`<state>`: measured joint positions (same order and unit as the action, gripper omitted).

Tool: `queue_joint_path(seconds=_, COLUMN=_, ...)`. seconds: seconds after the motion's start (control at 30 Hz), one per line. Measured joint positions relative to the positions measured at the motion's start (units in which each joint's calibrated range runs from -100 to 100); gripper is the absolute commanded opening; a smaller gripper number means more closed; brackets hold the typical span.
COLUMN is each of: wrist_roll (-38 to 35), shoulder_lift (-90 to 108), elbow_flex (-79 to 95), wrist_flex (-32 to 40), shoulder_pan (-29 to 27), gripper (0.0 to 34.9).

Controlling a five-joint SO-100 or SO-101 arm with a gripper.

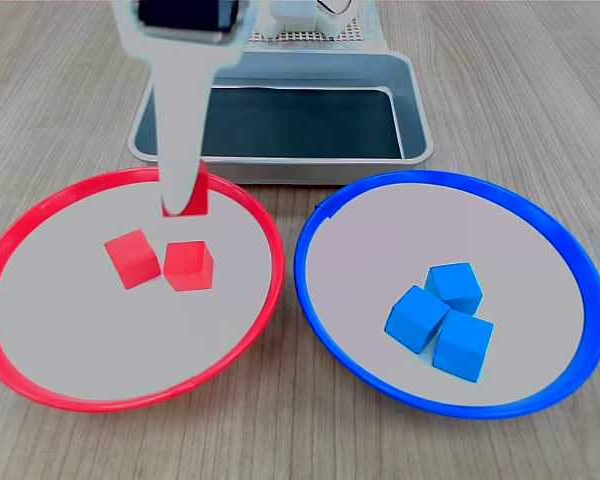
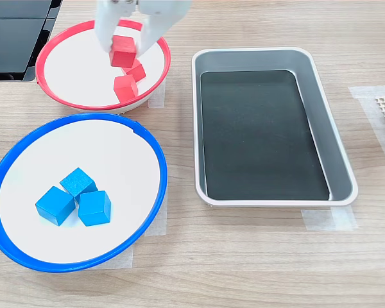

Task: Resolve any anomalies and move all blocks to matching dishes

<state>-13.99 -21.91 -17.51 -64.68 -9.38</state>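
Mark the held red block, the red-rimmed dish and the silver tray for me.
held red block point(image 2: 122, 51): second exterior view, top face.
red-rimmed dish point(image 1: 40, 215): first exterior view, left rim.
silver tray point(image 2: 342, 168): second exterior view, right wall.

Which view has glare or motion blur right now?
First exterior view: the gripper is soft-edged and close to the lens, hiding most of the held red block; mild sheen on the tray wall. Second exterior view: sharp, even light, faint shadows, no glare.
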Motion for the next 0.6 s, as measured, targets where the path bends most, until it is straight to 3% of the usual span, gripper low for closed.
queue_joint_path(seconds=0.13, wrist_roll=0.0, shoulder_lift=-9.3, elbow_flex=-4.0, wrist_flex=11.9, shoulder_pan=-1.2, gripper=0.2)
queue_joint_path(seconds=0.17, wrist_roll=0.0, shoulder_lift=-11.5, elbow_flex=-5.8, wrist_flex=13.9, shoulder_pan=-1.2, gripper=2.3)
queue_joint_path(seconds=0.27, wrist_roll=-0.8, shoulder_lift=-13.4, elbow_flex=-6.7, wrist_flex=17.0, shoulder_pan=-0.7, gripper=16.5)
queue_joint_path(seconds=0.37, wrist_roll=-0.9, shoulder_lift=-13.0, elbow_flex=-4.9, wrist_flex=18.4, shoulder_pan=-0.8, gripper=17.8)
queue_joint_path(seconds=0.43, wrist_roll=-1.0, shoulder_lift=-11.4, elbow_flex=-1.9, wrist_flex=19.2, shoulder_pan=-0.8, gripper=15.7)
queue_joint_path(seconds=0.47, wrist_roll=-1.0, shoulder_lift=-10.3, elbow_flex=0.2, wrist_flex=19.4, shoulder_pan=-0.8, gripper=10.5)
queue_joint_path(seconds=0.5, wrist_roll=-0.8, shoulder_lift=-9.1, elbow_flex=1.7, wrist_flex=19.7, shoulder_pan=-0.8, gripper=0.2)
queue_joint_path(seconds=0.6, wrist_roll=0.3, shoulder_lift=-2.8, elbow_flex=8.5, wrist_flex=20.5, shoulder_pan=-0.8, gripper=0.1)
